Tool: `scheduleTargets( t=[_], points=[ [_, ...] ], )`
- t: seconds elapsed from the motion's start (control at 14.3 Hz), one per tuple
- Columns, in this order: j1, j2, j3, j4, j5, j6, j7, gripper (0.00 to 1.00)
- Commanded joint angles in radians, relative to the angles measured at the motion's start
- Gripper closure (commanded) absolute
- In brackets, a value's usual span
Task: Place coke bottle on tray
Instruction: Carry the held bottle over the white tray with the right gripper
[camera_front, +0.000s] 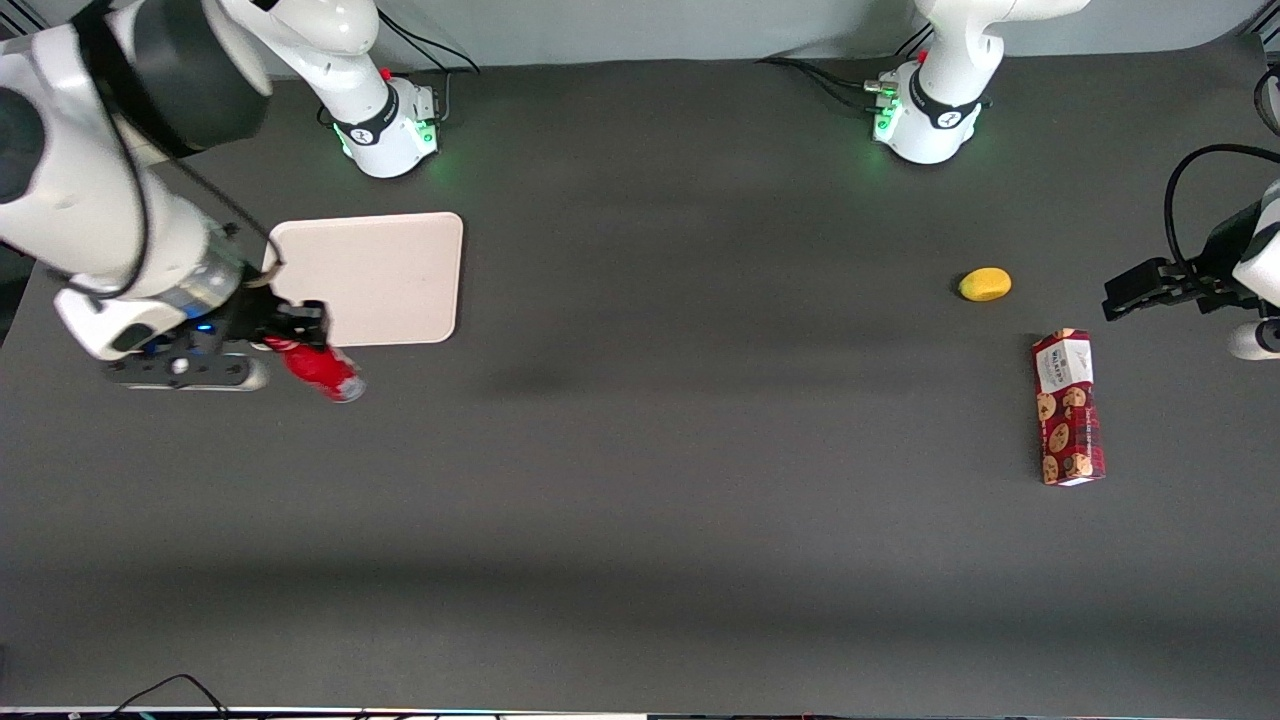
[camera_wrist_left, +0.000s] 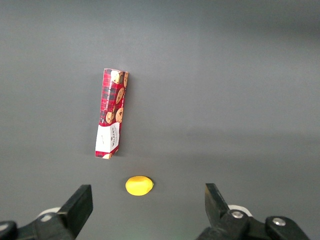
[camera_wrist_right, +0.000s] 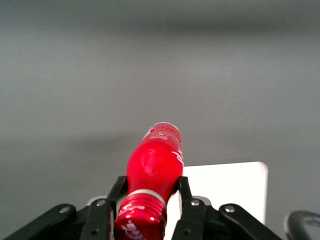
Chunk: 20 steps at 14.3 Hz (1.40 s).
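The gripper (camera_front: 297, 335) hangs at the working arm's end of the bench (camera_front: 640, 520), its jaws clamped on the neck of the coke bottle (camera_front: 320, 368), just below the red cap. The bottle is tilted (silvery base pointing away from the gripper) and held high above the bench. The tray (camera_front: 385, 275) lies flat on the bench. Toward the parked arm's end lie a cookie box (camera_front: 1068, 408) and a small yellow fruit (camera_front: 985, 284).
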Motion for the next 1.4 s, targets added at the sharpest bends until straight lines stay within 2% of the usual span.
scheduleTargets(
  t=[0.0, 0.14, 0.49, 0.7, 0.84, 1.05, 1.33],
  points=[
    [-0.18, -0.152, 0.013, -0.166, 0.082, 0.095, -0.241, 1.0],
    [-0.292, -0.227, 0.012, -0.279, 0.09, 0.173, -0.373, 1.0],
    [-0.545, -0.363, -0.005, -0.504, 0.211, 0.333, -0.719, 1.0],
    [-0.555, -0.473, -0.101, -0.689, 0.318, 0.436, -0.814, 1.0],
    [-0.555, -0.495, -0.195, -0.749, 0.383, 0.439, -0.904, 1.0],
    [-0.555, -0.539, -0.217, -0.836, 0.386, 0.46, -0.925, 1.0],
    [-0.556, -0.571, -0.215, -0.991, 0.415, 0.594, -0.908, 1.0]
  ],
)
